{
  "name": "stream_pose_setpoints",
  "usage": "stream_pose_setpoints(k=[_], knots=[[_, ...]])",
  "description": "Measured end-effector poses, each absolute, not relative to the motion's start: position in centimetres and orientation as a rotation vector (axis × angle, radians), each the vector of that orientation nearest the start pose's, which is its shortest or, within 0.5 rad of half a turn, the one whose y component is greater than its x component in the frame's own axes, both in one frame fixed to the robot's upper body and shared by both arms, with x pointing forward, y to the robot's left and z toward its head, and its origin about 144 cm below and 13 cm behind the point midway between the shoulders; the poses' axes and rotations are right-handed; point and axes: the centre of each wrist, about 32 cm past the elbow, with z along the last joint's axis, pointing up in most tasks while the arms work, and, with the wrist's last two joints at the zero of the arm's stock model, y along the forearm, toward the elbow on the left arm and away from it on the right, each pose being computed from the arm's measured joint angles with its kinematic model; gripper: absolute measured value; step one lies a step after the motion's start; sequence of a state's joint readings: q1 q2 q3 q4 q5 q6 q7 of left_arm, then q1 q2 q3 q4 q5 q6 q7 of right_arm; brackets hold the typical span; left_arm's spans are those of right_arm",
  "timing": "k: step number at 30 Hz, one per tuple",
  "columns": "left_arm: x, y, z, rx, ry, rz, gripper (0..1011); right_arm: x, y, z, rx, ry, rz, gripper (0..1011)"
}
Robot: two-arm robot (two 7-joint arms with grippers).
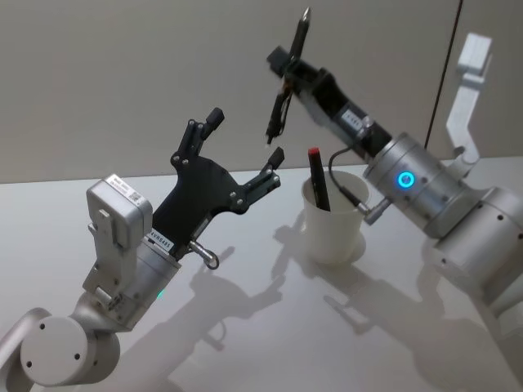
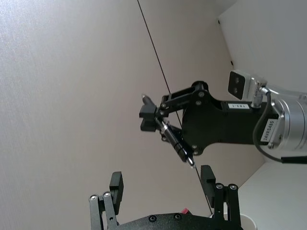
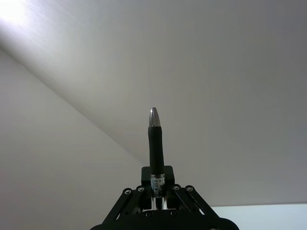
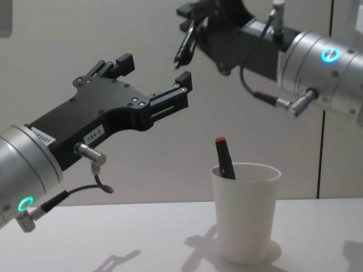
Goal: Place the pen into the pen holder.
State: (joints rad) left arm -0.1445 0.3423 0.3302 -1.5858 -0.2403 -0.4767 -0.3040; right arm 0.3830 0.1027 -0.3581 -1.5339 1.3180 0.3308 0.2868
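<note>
Above table (image 1: 245, 327), right hand (image 1: 286, 69) grips pen (image 1: 275, 114)

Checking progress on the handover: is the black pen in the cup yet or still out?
Out. The right gripper holds the black pen above the white cup.

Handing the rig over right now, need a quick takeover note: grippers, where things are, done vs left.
Right gripper: shut on a black pen with a silver tip, held in the air above and to the robot's left of the cup.
Left gripper: open, empty, raised beside the pen; the pen's tip sits near its fingers.
Plain white paper cup: upright on the white table, already holding a dark marker with a red cap leaning against its rim.
Done: pen picked up and lifted.
Left: bring the pen over the cup, lower it in, release. Possibly a handover to the left gripper comes first; cannot tell.
</note>
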Motion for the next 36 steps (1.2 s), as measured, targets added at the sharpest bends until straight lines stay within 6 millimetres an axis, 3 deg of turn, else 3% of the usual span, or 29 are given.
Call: stream_pose_setpoints(k=[19,36], knots=[[48.2,22.5,118.1,-0.289,-0.471,0.899,1001,53.3,-17.3,128.4,0.756,0.492,-0.681,154],[48.2,22.5,118.1,-0.289,-0.471,0.899,1001,52.7,-19.4,128.0,0.673,0.177,-0.864,154]])
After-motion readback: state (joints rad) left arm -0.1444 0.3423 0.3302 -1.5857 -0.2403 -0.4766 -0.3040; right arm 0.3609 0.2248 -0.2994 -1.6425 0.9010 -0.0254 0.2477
